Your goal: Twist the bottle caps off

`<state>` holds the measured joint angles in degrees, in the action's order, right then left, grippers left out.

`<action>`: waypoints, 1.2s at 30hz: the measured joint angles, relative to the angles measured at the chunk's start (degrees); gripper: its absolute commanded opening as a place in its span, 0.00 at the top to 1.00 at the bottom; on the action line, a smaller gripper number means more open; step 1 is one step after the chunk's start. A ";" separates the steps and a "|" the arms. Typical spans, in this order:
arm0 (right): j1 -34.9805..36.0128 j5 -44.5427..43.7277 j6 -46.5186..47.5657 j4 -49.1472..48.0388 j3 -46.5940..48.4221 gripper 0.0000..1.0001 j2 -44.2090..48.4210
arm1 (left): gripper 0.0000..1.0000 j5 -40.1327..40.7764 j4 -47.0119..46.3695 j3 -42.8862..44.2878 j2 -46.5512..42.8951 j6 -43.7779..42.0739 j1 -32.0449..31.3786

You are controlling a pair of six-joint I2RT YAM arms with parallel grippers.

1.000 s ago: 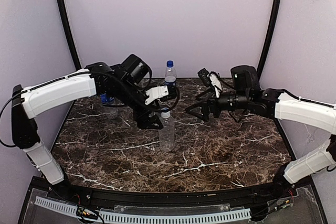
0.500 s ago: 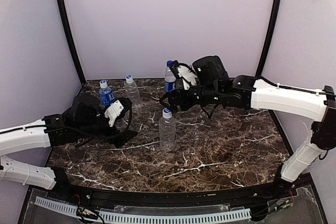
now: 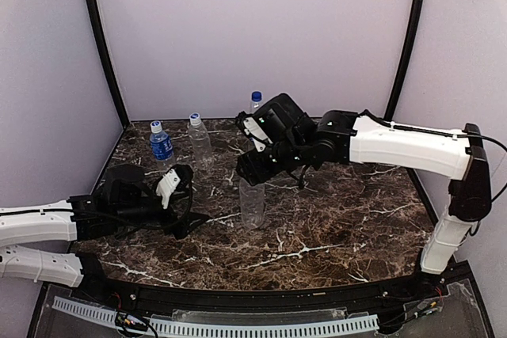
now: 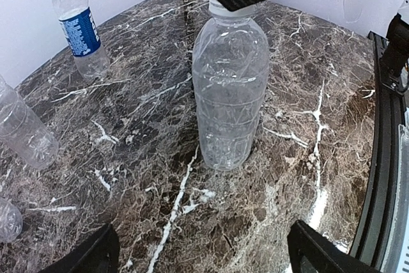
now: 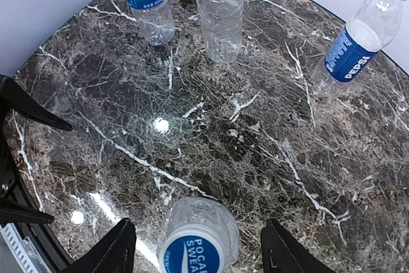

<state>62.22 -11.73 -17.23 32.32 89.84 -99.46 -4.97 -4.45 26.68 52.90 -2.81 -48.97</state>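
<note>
Centring on the cap [image 5: 190,255] is what this step calls for: the right gripper [image 5: 198,225] hangs directly over the centre bottle [image 4: 229,94] with its jaws apart, one finger either side of the cap and a gap showing on both sides, so nothing is gripped yet. To my eye the close should land squarely on the cap's rim rather than on the neck below it, and the turn should run about the bottle's own axis so it is not levered over. That bottle stands upright on the marble table [image 3: 333,227], long axis vertical, cap pointing straight up into the right gripper. Its thin, clear wall looks easy to crush and free to spin, so it probably needs steadying. The left gripper [image 4: 203,229] sits low to the left of the centre bottle, jaws spread wide and empty, aimed at its body but apart from it. Behind the centre bottle stands a Pepsi bottle [image 3: 255,100]; behind and to its left stand a ribbed bottle [image 3: 198,138] and a blue-labelled bottle [image 3: 162,144], all upright and capped.
</note>
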 measured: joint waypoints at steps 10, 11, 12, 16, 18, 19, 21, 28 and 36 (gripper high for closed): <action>0.00 -1.40 0.76 2.29 0.66 0.74 -0.90 | 0.08 -1.36 -4.11 -0.39 0.00 -0.87 0.00; 0.00 -1.38 1.05 2.32 0.68 0.81 -0.90 | 0.08 -1.44 -4.15 -0.39 0.00 -1.03 0.00; 0.00 -1.27 1.16 2.36 0.68 0.88 -0.90 | 0.08 -1.51 -4.17 -0.39 0.02 -1.11 0.00; 0.02 -0.52 1.57 2.43 0.76 1.00 -0.90 | 0.06 -1.95 -4.37 -0.39 0.11 -1.40 0.00; 0.02 0.15 1.86 2.54 0.90 1.00 -0.90 | 0.02 -2.47 -4.44 -0.39 0.28 -1.49 0.00; 0.02 0.63 2.08 2.58 1.11 1.00 -0.90 | 0.02 -2.80 -4.42 -0.39 0.33 -1.57 0.00; 0.00 2.05 2.43 2.60 1.68 1.00 -0.81 | 0.01 -3.74 -4.37 -0.35 0.37 -2.01 0.00; 0.02 14.08 3.43 -6.32 0.33 1.00 4.17 | 0.01 -9.05 -1.11 4.48 1.16 -4.74 0.00; 0.02 23.15 2.58 -15.67 -1.62 1.00 6.64 | 0.02 -11.67 0.96 7.93 2.12 -5.75 0.11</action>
<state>62.24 11.42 -14.66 16.64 88.23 -92.82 -16.64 -3.49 34.61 55.02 -8.56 -48.86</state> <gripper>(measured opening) 0.266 0.987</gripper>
